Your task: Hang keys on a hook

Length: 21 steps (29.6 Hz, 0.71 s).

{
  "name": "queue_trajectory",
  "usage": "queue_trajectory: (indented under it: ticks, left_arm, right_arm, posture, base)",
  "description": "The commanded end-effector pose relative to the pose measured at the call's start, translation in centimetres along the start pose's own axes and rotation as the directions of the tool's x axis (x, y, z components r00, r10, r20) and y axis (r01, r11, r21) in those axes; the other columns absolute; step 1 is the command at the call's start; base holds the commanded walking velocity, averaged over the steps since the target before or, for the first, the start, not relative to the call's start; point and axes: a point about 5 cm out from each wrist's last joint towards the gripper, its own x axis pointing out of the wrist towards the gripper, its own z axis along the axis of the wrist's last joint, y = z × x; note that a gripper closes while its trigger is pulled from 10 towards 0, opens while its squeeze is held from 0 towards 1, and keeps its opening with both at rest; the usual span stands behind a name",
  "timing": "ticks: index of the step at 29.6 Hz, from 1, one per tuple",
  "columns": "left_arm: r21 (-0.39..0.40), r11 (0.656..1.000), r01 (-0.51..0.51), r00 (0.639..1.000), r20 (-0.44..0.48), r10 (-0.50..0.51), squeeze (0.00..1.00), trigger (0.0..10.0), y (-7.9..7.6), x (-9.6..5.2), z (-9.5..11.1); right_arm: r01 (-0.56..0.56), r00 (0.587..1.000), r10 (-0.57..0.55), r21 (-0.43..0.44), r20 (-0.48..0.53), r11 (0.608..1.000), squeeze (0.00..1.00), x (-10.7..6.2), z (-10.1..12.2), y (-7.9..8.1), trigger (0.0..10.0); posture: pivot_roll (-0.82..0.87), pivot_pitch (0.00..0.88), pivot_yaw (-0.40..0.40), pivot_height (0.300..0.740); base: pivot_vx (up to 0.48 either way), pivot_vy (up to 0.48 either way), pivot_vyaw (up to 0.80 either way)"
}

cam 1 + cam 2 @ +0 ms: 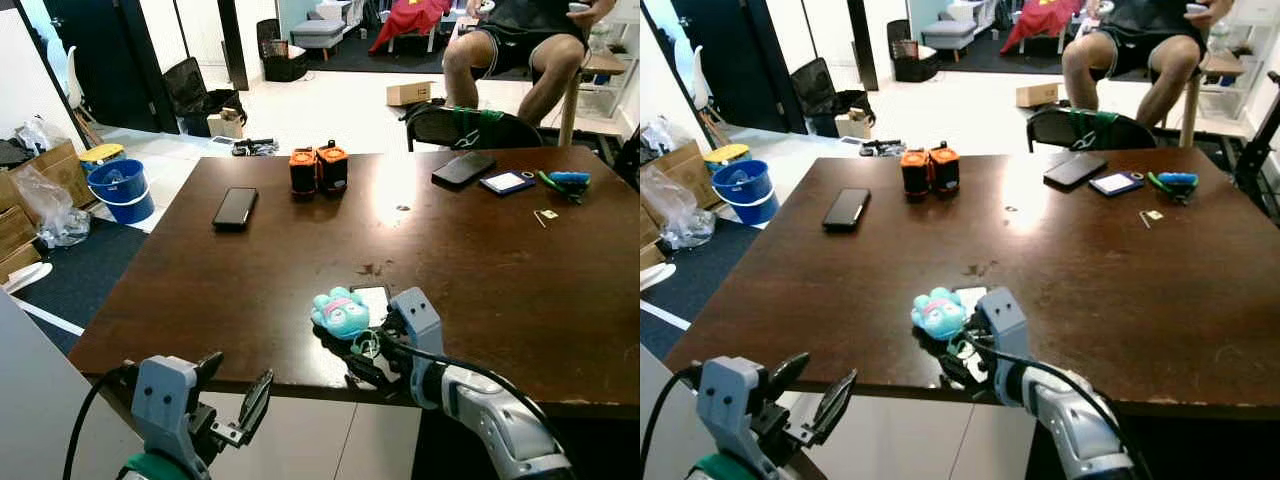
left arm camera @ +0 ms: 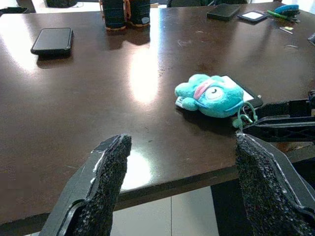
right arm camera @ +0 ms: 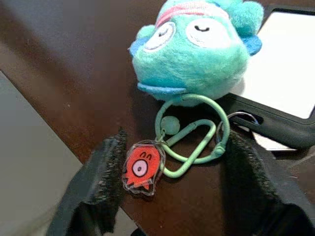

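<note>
Straddling: right gripper (image 3: pixel 170 184), fingers spread, unclenched, either side of green key ring (image 3: pixel 192 135)
Beyond fingertips: teal plush (image 3: pixel 197 46)
Left gripper (image 1: pixel 235 400): open, empty

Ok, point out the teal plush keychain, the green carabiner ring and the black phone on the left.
teal plush keychain (image 3: pixel 194 46), right wrist view, middle of its face.
green carabiner ring (image 3: pixel 191 132), right wrist view, on its inner clip.
black phone (image 1: pixel 235 207), left eye view, middle of its screen.

We're in a lived-in home room, with a big dark brown wooden table (image 1: pixel 480 260) on pale tiled floor (image 1: pixel 330 110), a blue plastic bucket (image 1: pixel 122 189) beside brown cardboard boxes (image 1: pixel 35 195), a grey upholstered seat (image 1: pixel 318 35) beyond, and a person (image 1: pixel 520 45) sitting nearby.
</note>
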Motion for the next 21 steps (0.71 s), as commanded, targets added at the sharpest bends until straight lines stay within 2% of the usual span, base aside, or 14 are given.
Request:
queue_trajectory:
  ticks: [1, 21]
  left_arm:
    - [0.016, 1.0, 0.002, 1.0, -0.013, -0.002, 0.0, 10.0, -0.02, -0.35, 0.04]
    - [0.02, 1.0, -0.007, 1.0, -0.014, 0.008, 0.0, 10.0, 0.12, -0.18, 0.05]
  right_arm:
    - [-0.027, 0.999, 0.028, 0.022, -0.04, 0.999, 0.0, 0.22, -1.06, 0.69, 0.0]
    - [-0.03, 0.999, 0.031, 0.034, -0.01, 0.999, 0.0, 0.24, -0.46, 0.8, 0.0]
  posture:
    - [-0.17, 0.064, 0.143, 0.74]
    - [-0.17, 0.071, 0.143, 0.74]
  base:
    - [0.0, 0.0, 0.0]
    - [0.0, 0.0, 0.0]
